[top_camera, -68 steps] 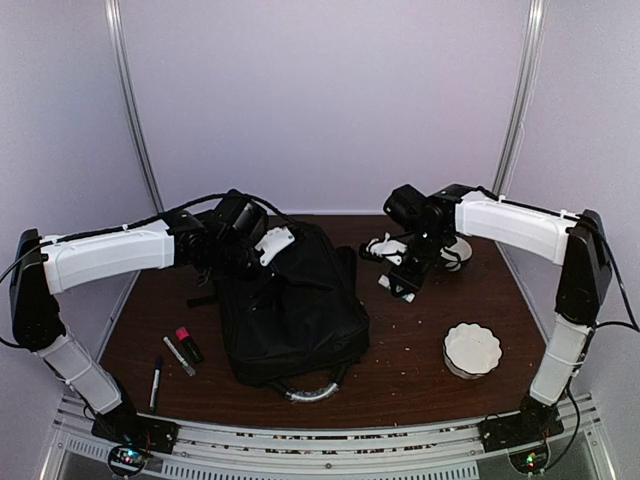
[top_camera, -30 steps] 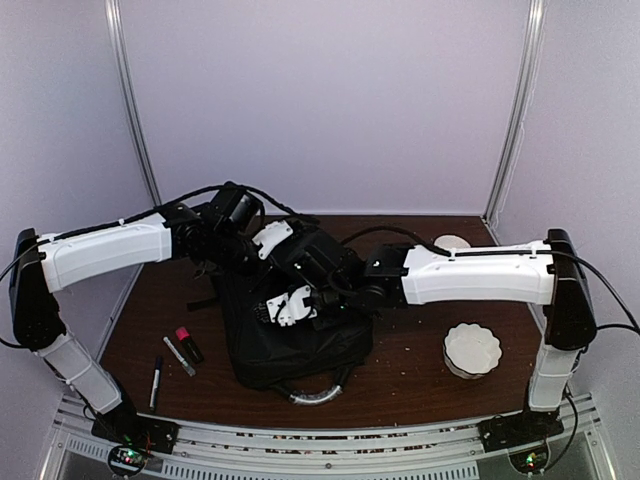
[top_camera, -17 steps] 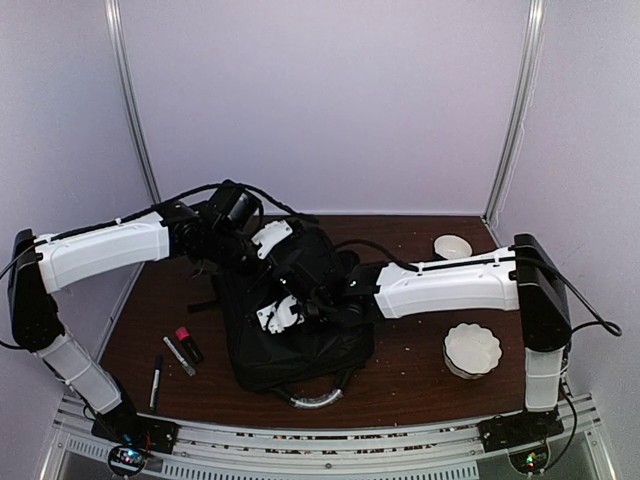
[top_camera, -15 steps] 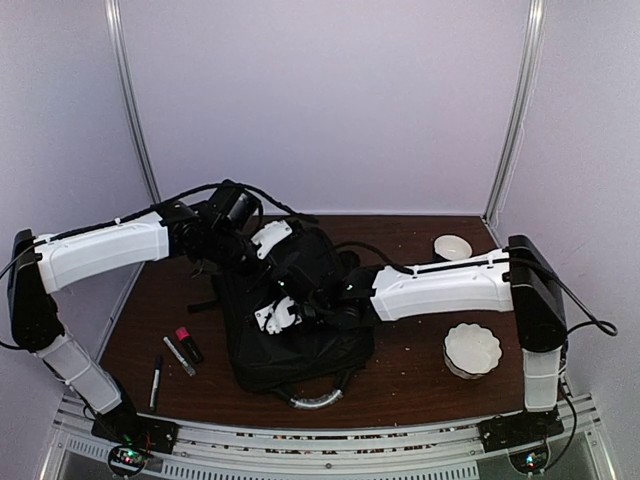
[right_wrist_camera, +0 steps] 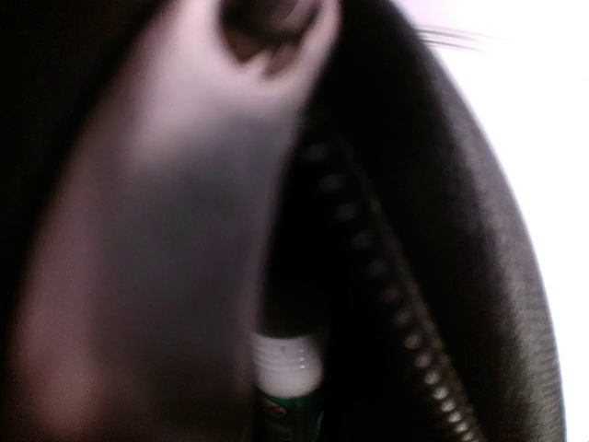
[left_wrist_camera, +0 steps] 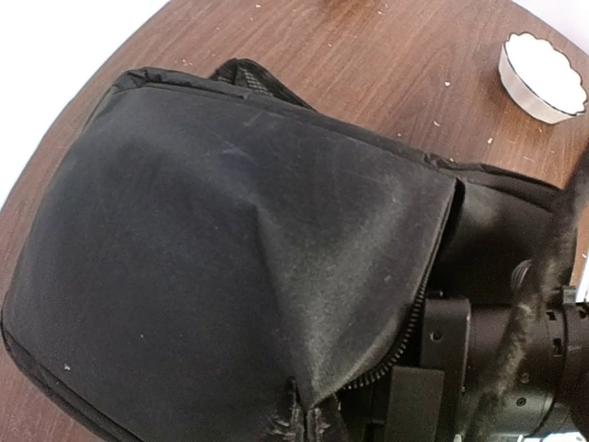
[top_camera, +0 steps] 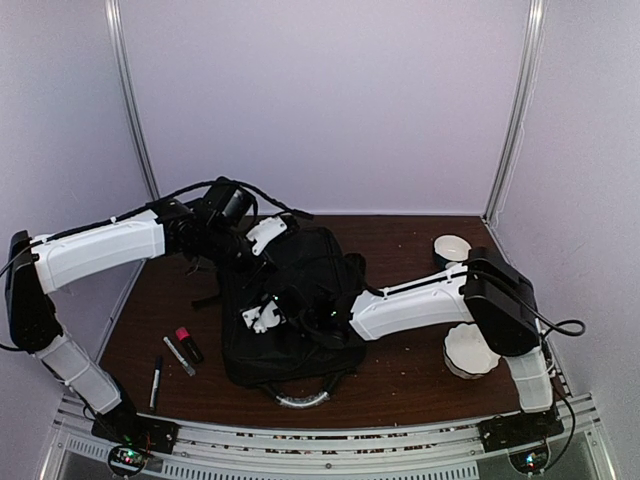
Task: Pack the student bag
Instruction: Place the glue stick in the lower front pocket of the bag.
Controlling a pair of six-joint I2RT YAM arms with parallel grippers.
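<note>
The student bag (top_camera: pixel 300 335) is a large black backpack lying flat mid-table, its grey handle (top_camera: pixel 300 398) toward the near edge. My left gripper (top_camera: pixel 258 238) is shut on the bag's front flap (left_wrist_camera: pixel 276 276) and holds it up, pinched at the zipper edge (left_wrist_camera: pixel 317 410). My right gripper (top_camera: pixel 290 312) reaches under the flap into the opening. Its fingertips are lost in the dark. In the right wrist view a small stick (right_wrist_camera: pixel 287 373) with a black cap, white neck and green label sits in the bag, beside zipper teeth (right_wrist_camera: pixel 405 341).
A red-capped marker (top_camera: pixel 188 343), a silver pen (top_camera: pixel 178 355) and a black pen (top_camera: pixel 156 380) lie left of the bag. One white fluted bowl (top_camera: pixel 468 352) sits at the right under my right arm. Another (top_camera: pixel 450 245) sits at the back right; the first shows in the left wrist view (left_wrist_camera: pixel 543 64).
My right arm swung from the back right of the table across to the bag and pushed its gripper in under the flap. My left gripper kept hold of the flap.
</note>
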